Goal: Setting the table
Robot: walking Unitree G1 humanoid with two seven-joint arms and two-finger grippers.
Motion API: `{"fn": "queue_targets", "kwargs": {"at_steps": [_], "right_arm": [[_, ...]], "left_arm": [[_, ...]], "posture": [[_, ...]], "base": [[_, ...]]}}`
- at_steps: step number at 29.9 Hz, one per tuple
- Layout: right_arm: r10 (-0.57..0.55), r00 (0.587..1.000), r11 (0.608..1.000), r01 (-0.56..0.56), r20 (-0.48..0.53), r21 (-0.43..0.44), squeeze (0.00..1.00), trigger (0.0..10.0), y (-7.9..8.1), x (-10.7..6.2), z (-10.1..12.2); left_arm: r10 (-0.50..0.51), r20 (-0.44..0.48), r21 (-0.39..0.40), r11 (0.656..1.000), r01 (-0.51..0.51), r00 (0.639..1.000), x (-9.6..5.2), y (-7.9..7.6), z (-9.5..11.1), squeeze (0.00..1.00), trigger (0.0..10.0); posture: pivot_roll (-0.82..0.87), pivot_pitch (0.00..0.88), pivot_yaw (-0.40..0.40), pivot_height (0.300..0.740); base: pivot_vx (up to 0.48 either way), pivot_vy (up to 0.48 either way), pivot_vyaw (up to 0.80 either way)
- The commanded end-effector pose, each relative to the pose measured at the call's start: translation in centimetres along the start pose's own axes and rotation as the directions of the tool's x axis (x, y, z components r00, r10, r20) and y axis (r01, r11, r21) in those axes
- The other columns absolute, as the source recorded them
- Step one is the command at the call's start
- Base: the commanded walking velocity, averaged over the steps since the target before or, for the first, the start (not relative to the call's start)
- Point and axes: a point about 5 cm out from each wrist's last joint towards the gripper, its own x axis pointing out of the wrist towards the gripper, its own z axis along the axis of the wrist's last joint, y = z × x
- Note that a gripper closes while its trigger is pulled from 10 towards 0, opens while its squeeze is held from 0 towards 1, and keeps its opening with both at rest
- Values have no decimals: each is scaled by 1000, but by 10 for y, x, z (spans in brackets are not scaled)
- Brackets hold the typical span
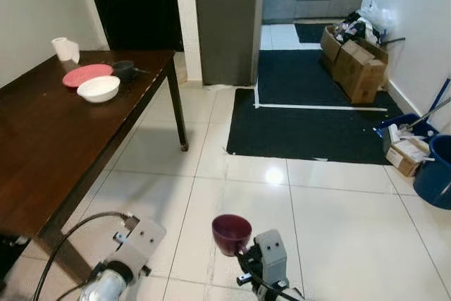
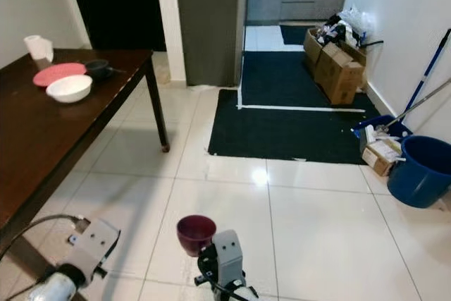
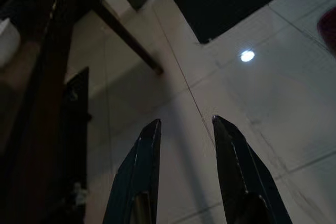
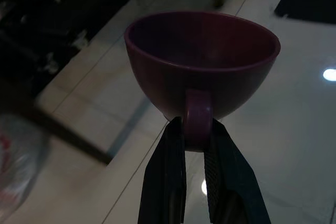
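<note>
Right end effector [image 4: 194, 145] pinches the maroon cup [image 1: 232, 233] by its handle, bottom centre of frame, over the floor. Left end effector [image 3: 185, 129] spread, empty. Surface [image 1: 42, 139] with the white bowl [image 1: 98, 89] lies upper left, so cup goes forward-left.

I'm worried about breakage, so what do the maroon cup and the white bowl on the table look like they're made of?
The cup, held by its handle in the right gripper, looks like matte plastic or melamine: dull, even surface, no glaze shine. The white bowl looks smooth and opaque, ceramic or melamine; too far to tell.
</note>
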Motion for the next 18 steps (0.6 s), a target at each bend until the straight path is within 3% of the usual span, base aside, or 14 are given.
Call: {"fn": "queue_targets", "kwargs": {"at_steps": [1,18], "right_arm": [[-14,1000,1000,14,4,20,0,10000,1,-1,-2],[-53,998,999,53,26,6,0,10000,-8,-9,-5]], "left_arm": [[-12,-22,-1,1000,12,1000,-3,1,-6,0,10000],[-61,5,-28,998,61,998,6,-10,-1,0,10000]], "posture": [[184,16,169,740],[128,25,173,740]], "base": [[480,0,0],[480,0,0]]}}
